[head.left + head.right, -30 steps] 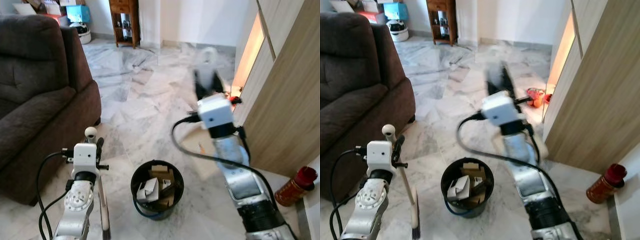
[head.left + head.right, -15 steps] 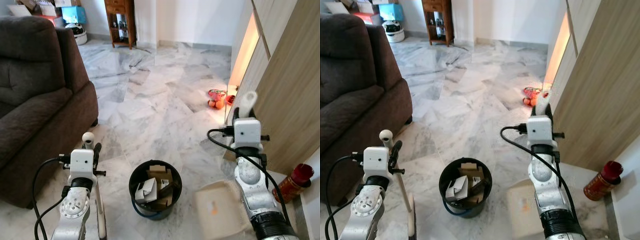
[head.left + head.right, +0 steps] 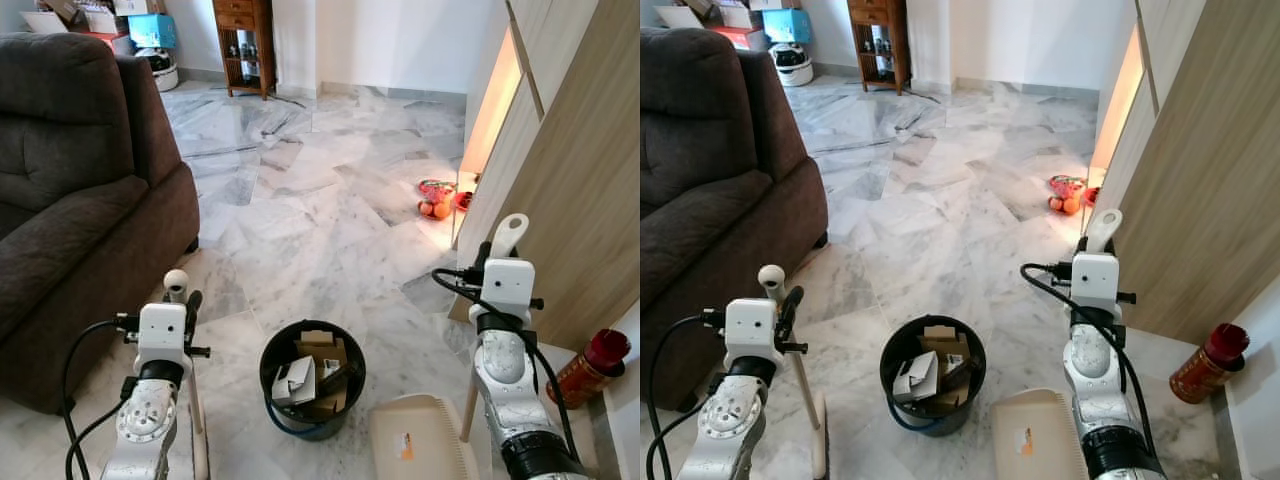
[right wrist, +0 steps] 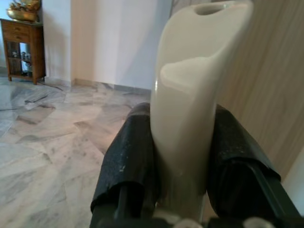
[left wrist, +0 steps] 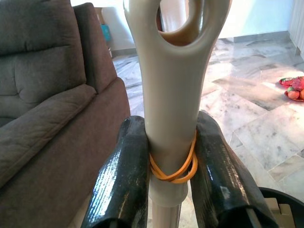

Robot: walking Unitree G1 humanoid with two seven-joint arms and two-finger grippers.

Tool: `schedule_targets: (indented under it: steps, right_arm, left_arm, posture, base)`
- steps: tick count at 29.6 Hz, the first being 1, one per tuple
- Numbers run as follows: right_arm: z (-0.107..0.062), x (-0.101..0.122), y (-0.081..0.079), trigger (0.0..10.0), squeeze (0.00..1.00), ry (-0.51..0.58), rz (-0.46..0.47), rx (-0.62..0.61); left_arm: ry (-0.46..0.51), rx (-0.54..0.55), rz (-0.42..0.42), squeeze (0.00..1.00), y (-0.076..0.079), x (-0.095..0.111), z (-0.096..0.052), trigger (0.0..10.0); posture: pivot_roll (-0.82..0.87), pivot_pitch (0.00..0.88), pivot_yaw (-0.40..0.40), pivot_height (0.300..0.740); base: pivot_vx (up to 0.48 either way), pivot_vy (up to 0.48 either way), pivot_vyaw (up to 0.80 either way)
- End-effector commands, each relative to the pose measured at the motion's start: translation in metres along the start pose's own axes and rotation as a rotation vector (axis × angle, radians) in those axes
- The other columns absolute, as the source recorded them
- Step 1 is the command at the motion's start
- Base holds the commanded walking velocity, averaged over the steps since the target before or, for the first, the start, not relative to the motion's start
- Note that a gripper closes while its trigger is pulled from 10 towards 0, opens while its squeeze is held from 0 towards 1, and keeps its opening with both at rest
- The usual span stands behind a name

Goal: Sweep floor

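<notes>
A cream broom handle [image 5: 171, 95] is clamped between the two black fingers [image 5: 121, 180] of the left gripper [image 5: 171, 190], with an orange rubber band [image 5: 173, 166] wound round the handle at the grip. In the head views the left gripper [image 3: 780, 300] is seen low on the robot's left, beside the front of the dark brown sofa [image 3: 70, 190], and the broom handle is held roughly upright, its rounded top [image 3: 175, 282] standing above the wrist and its shaft [image 3: 805, 390] running down toward the marble floor [image 3: 310, 190]. The brush end is cut off by the lower edge of the pictures, so its contact with the floor cannot be told.

The cream dustpan handle [image 4: 190, 95] is gripped between the black fingers [image 4: 128, 161] of the right gripper [image 4: 183, 190]. The right gripper [image 3: 1097, 245] is seen on the robot's right, near the wooden cabinet wall [image 3: 580, 200], and the dustpan's tray [image 3: 1035, 440] is seen low by the floor, just beside the black bin [image 3: 313, 380]. The bin stands between the two arms and is seen to hold cardboard and paper scraps [image 3: 930, 370] (its rim is apart from both tools).

A red bottle [image 3: 592, 372] stands upright at the foot of the cabinet wall, to the right of the right arm. Farther off, a small red dish of fruit [image 3: 436, 198] is seen on the floor in a patch of light, and a dark wooden shelf unit [image 3: 248, 45] stands against the far wall
</notes>
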State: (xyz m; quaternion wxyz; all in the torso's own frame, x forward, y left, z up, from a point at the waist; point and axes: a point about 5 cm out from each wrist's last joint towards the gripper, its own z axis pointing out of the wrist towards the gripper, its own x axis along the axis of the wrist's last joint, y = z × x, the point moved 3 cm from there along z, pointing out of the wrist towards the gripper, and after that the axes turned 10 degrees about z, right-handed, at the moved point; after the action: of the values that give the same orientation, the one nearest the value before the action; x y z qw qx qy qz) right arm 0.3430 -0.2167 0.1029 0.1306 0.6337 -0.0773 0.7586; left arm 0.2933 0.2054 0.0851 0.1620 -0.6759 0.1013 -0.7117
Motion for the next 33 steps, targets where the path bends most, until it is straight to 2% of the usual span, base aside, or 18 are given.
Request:
schedule_targets:
  steps: [1, 7, 24, 33]
  right_arm:
    - [0.005, 0.009, -0.002, 10.0, 0.0, 0.042, 0.029, 0.006]
    - [0.004, 0.005, -0.005, 10.0, 0.0, 0.027, 0.048, 0.027]
    - [0.003, -0.002, -0.005, 10.0, 0.0, 0.002, 0.068, 0.047]
    - [0.005, 0.001, -0.014, 10.0, 0.0, 0.014, 0.069, 0.082]
  left_arm:
    - [0.058, 0.017, 0.005, 0.0, -0.006, 0.012, 0.002, 10.0]
    - [0.058, 0.018, 0.002, 0.0, -0.006, 0.013, 0.003, 10.0]
    - [0.065, 0.016, -0.013, 0.0, -0.002, 0.014, 0.008, 10.0]
    - [0.067, 0.02, -0.016, 0.0, -0.002, 0.014, 0.01, 10.0]
  posture:
    - [0.16, 0.0, 0.034, 0.74]
    - [0.15, 0.0, 0.033, 0.74]
    - [0.09, 0.0, 0.023, 0.74]
    - [0.08, 0.0, 0.021, 0.74]
  base:
    - [0.0, 0.0, 0.0]
    - [0.0, 0.0, 0.0]
    - [-0.246, 0.0, 0.0]
    - [-0.256, 0.0, 0.0]
